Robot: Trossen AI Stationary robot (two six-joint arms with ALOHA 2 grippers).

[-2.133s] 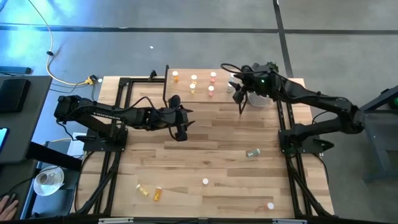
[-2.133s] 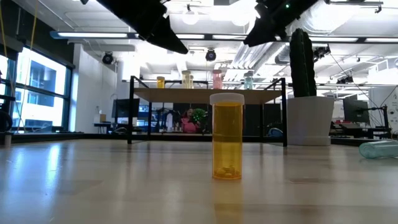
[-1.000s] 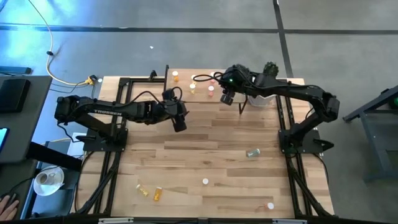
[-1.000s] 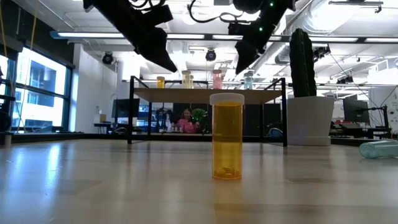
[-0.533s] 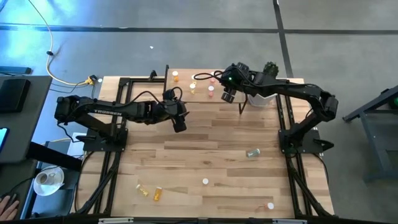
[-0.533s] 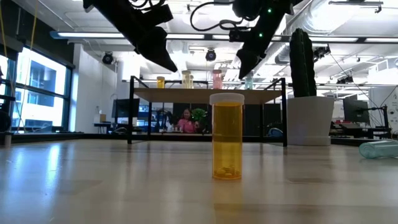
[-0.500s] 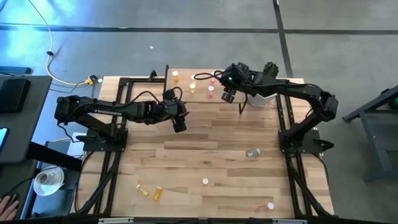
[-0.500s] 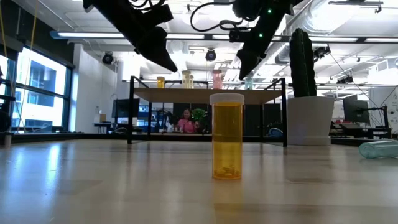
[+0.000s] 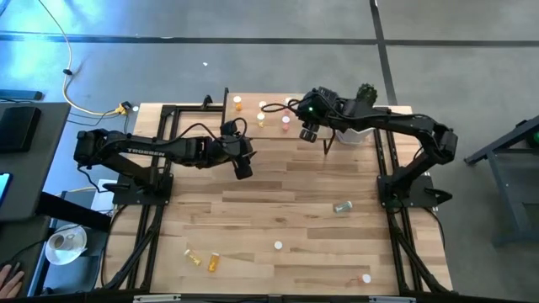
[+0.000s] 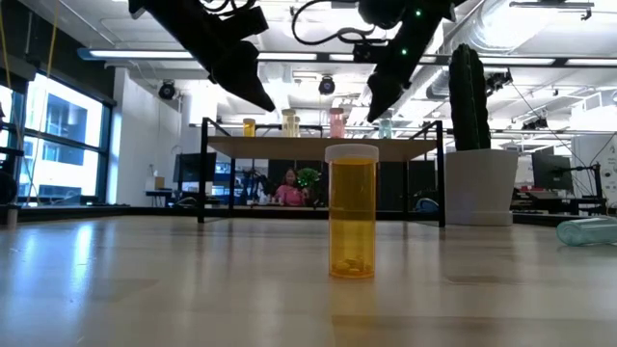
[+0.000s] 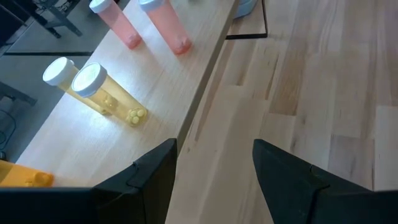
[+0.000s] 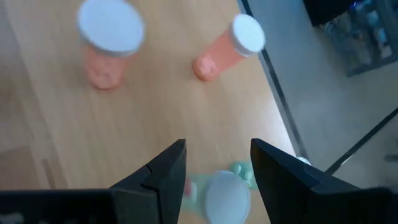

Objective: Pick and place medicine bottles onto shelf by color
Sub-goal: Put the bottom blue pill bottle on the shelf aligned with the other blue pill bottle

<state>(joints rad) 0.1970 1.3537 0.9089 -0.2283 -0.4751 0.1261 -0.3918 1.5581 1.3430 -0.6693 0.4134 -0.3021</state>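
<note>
The desk [image 9: 286,185] carries the shelf [image 9: 248,123] at its far edge, and both arms are near it. In the last two seconds the right claw [image 9: 308,133] has swung away from the cactus pot [image 10: 479,183]. It now hovers over the right end of the shelf, released and empty. Its wrist view shows the green bottle [image 12: 221,194] standing under it beside two pink bottles [image 12: 111,43]. The left claw [image 9: 242,167] has moved a little closer to the shelf front; it is also released and empty. I judge the green one is placed, and a fetch comes next. On the desk remain a lying green bottle [image 9: 341,206], an upright orange bottle [image 10: 352,212] and others near the front.
</note>
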